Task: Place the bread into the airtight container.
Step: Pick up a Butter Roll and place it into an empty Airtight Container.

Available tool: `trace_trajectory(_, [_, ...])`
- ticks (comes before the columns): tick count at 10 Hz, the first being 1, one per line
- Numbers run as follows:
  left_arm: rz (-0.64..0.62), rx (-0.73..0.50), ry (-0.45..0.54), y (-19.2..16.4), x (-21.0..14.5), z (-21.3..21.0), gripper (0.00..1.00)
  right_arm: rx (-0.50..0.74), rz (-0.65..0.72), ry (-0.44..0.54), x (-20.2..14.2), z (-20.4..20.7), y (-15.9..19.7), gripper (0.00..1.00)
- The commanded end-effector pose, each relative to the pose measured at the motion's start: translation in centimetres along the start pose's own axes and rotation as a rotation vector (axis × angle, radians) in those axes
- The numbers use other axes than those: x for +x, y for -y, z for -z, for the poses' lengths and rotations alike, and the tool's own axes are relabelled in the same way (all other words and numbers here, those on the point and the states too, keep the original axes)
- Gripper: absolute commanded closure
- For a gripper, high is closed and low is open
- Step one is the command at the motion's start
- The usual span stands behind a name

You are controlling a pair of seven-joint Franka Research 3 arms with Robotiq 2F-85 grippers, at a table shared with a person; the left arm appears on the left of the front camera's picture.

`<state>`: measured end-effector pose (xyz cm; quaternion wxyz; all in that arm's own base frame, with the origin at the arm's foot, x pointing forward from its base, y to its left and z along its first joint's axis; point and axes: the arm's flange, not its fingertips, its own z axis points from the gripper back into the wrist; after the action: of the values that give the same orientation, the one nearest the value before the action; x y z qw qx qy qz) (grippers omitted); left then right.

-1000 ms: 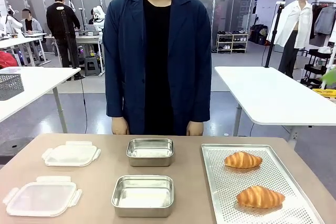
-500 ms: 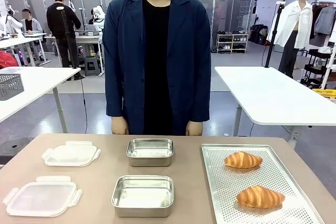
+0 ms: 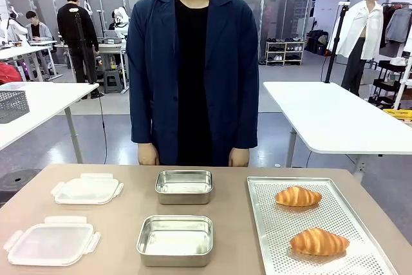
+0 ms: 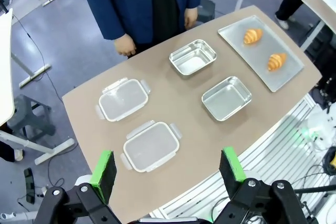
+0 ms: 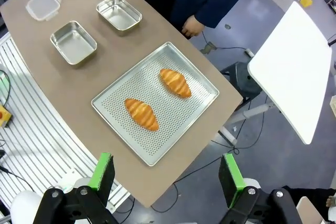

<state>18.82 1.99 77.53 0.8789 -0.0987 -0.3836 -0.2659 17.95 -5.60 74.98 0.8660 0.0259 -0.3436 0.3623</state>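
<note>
Two croissants lie on a perforated metal tray at the 3 o'clock side of the surface. The far croissant sits toward 12 o'clock and the near croissant toward 6 o'clock, apart from each other. At centre stand two open steel containers, the far container at 12 o'clock of the near container. Two clear lids, the far lid and the near lid, lie at the 9 o'clock side. A person in a dark blue jacket stands at the 12 o'clock edge, arms hanging. The left fingers are spread wide, holding nothing, high above the surface. The right fingers are likewise spread wide, high above the tray.
</note>
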Motion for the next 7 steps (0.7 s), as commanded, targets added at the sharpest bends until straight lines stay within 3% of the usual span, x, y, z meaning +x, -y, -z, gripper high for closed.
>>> trace_trajectory(1, [-0.001, 0.002, 0.003, -0.1, 0.2, 0.0, 0.00, 0.000, 0.000, 0.000, 0.0, 0.0, 0.0, 0.00])
trace_trajectory(2, [-0.001, 0.002, 0.003, -0.1, 0.2, 0.0, 0.00, -0.002, -0.136, -0.027, 0.9, 0.9, -0.4, 0.00])
trace_trajectory(4, [-0.001, 0.002, 0.003, -0.1, 0.2, 0.0, 0.00, 0.110, -0.373, -0.143, 2.8, 4.8, -1.4, 0.00])
trace_trajectory(7, [-0.001, 0.002, 0.003, -0.1, 0.2, 0.0, 0.00, 0.272, -0.599, -0.253, 4.2, 14.8, -3.5, 0.00])
